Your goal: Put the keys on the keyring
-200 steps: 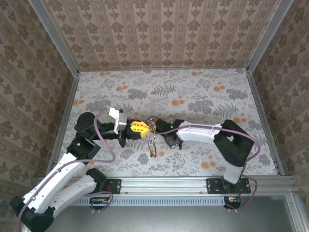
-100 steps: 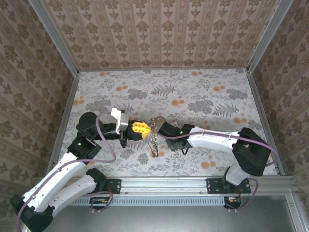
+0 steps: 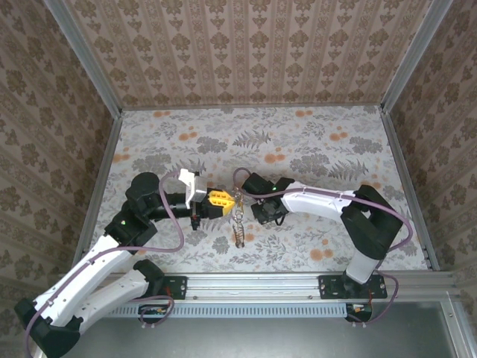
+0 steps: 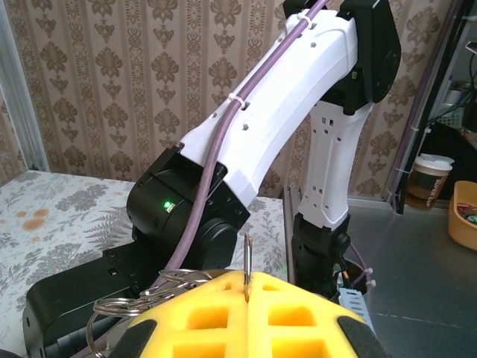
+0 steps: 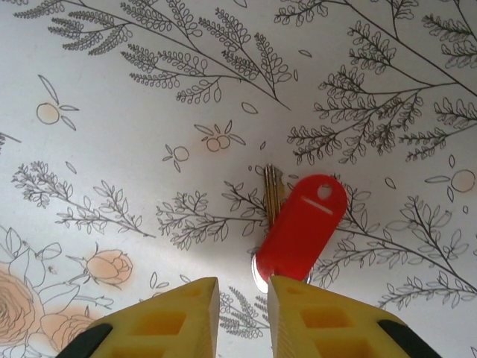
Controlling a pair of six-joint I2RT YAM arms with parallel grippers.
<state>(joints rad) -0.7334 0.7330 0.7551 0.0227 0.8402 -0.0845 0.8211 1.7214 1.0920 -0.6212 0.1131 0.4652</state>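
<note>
My left gripper (image 3: 222, 200) is held above the table, its yellow pads (image 4: 298, 321) shut on the thin metal edge of the keyring (image 4: 246, 268). More wire loops (image 4: 138, 298) lie against the left pad. In the top view the keyring (image 3: 238, 195) sits between both grippers, with a chain of small metal pieces (image 3: 240, 227) hanging below it. My right gripper (image 5: 244, 287) is open, with nothing between its fingers. One of the keys, with a red head (image 5: 302, 227) and metal blades (image 5: 272, 190), shows just past the right fingertip (image 5: 298, 294), over the floral cloth.
The floral tablecloth (image 3: 313, 149) is walled by patterned panels on three sides. A metal rail (image 3: 298, 283) runs along the near edge. My right arm (image 4: 276, 119) stands directly in front of the left gripper. A paper cup (image 4: 428, 179) stands off the table.
The right gripper's jaws have parted and its arm has swung, elbow moving out and back. The left gripper has shifted slightly right with the keyring still pinched.
</note>
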